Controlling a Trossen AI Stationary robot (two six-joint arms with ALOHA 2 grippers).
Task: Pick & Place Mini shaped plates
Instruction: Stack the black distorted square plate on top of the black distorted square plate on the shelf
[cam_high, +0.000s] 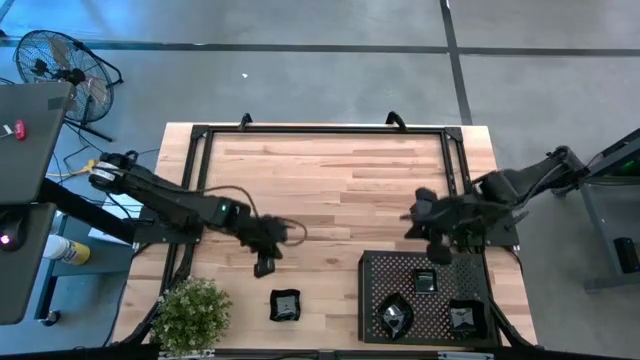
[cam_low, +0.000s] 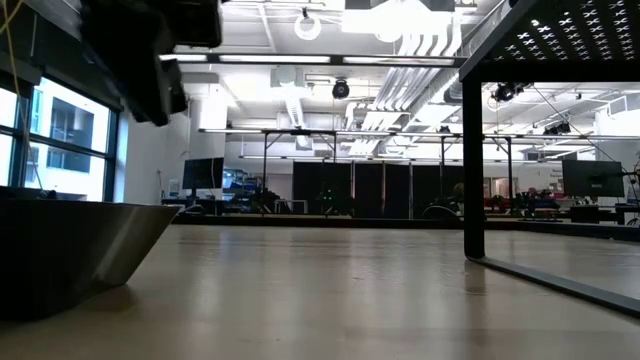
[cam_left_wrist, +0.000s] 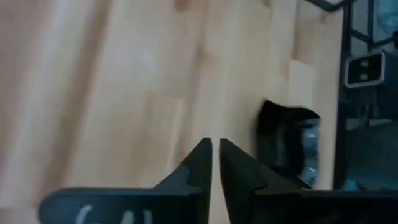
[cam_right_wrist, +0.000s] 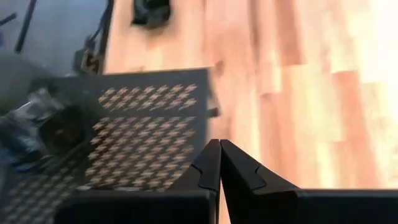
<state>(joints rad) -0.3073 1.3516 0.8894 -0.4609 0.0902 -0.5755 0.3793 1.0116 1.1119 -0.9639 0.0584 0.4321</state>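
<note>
Hovering over bare wooden table (cam_high: 330, 180), left gripper (cam_high: 264, 266) with fingers pressed together, empty. Lying alone just beyond it near the front edge, one small glossy black plate (cam_high: 285, 305). Sitting on the large black perforated rectangular tray (cam_high: 375, 290), three more glossy plates (cam_high: 425, 281). Hanging over the tray's back edge, right gripper (cam_right_wrist: 220, 163), fingers together, empty.

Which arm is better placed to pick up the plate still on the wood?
Left. The left gripper, shut and empty, hovers near the loose mini plate; the right gripper is over the perforated tray.
</note>
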